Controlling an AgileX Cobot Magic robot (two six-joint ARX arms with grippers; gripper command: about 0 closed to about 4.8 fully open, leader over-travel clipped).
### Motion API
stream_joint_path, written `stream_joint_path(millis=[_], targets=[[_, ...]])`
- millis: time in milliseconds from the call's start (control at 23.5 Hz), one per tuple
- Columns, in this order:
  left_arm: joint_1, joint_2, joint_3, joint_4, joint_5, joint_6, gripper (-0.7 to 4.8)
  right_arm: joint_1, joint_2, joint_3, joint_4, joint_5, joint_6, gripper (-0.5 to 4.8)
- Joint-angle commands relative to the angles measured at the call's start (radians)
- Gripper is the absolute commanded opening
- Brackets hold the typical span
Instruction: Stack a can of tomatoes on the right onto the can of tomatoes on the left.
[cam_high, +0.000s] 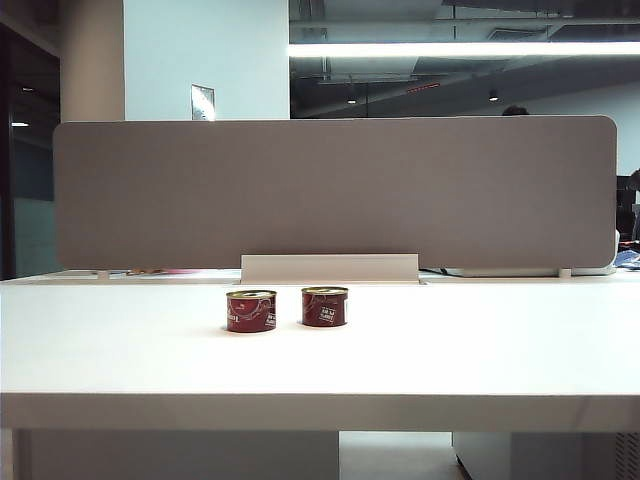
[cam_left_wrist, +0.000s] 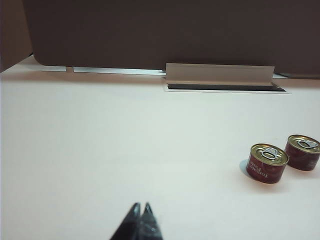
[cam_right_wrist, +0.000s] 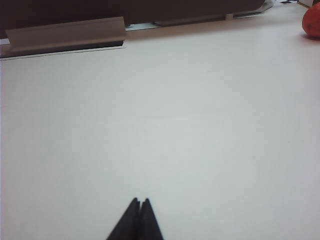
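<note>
**Two tomato cans side by side, both tools clenched and clear**

On the white bench (cam_high: 320, 350), the exterior view shows the left can (cam_high: 250, 310) and the right can (cam_high: 324, 306) standing upright, near each other but apart, before a grey partition (cam_high: 335, 190); no arm appears. From the left wrist, the left tool (cam_left_wrist: 141, 206) hangs low over bare bench, tips pressed together, both cans well off to one side. From the right wrist, the right tool (cam_right_wrist: 139, 201) sits likewise clenched above bare bench, holding nothing

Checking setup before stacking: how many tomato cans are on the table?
2: the left can and the right can stand side by side, apart, mid-table before the divider. None appears hidden.
</note>
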Motion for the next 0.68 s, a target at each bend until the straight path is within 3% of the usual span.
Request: stream_joint_path(millis=[43,511,639,681], targets=[[0.001,0.001,0.004,0.01,0.001,0.001,-0.06,0.0,-0.002,-0.006,0.011,-0.001,0.001,-0.01],[0.001,0.001,0.004,0.012,0.002,0.001,-0.06,0.001,-0.002,-0.006,0.019,0.002,-0.014,-0.01],[0.001,0.001,0.004,0.007,0.012,-0.001,-0.06,0.001,-0.002,-0.006,0.018,-0.054,-0.01,-0.01],[0.001,0.001,0.003,-0.007,0.061,-0.003,-0.06,0.001,-0.002,-0.006,0.018,-0.097,-0.01,-0.01]])
